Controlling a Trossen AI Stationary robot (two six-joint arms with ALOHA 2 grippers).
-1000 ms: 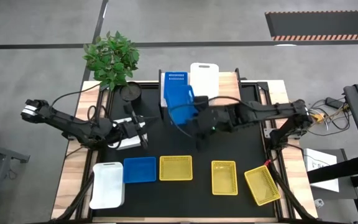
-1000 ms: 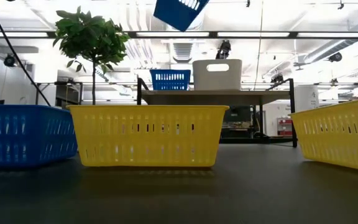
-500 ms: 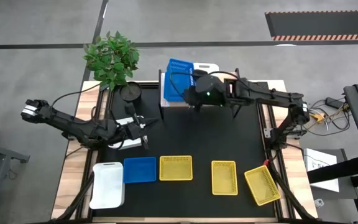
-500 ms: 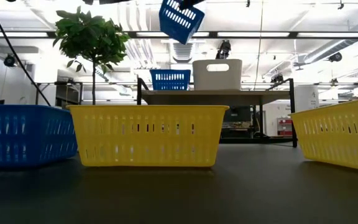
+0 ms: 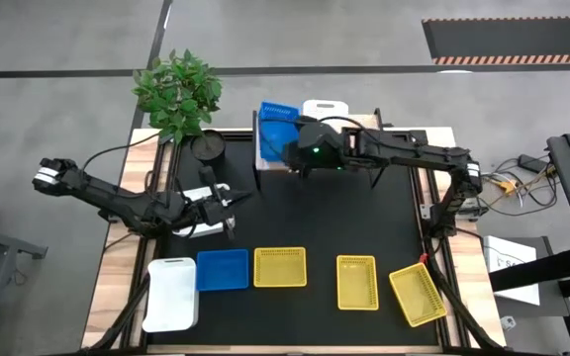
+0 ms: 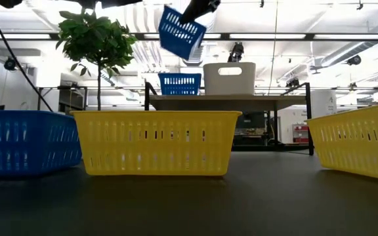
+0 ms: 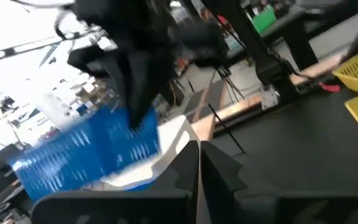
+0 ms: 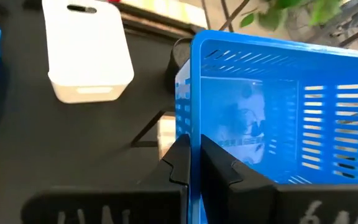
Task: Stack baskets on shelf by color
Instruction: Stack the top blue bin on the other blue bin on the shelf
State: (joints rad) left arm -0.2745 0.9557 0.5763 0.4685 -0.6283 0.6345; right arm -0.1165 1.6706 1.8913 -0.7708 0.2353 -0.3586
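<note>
Blue basket (image 6: 181,31) hangs tilted above the shelf (image 6: 228,98), over the blue one already there (image 6: 180,84), pinched by its wall in the right claw (image 8: 194,163). Released askew, it could catch a rim instead of nesting. Left claw (image 5: 228,201), closed and empty, waits over the desk (image 5: 364,222).

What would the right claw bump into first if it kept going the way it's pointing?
Probably the blue basket on the shelf. The right claw carries a blue basket tilted above it, though depth is hard to judge.
</note>
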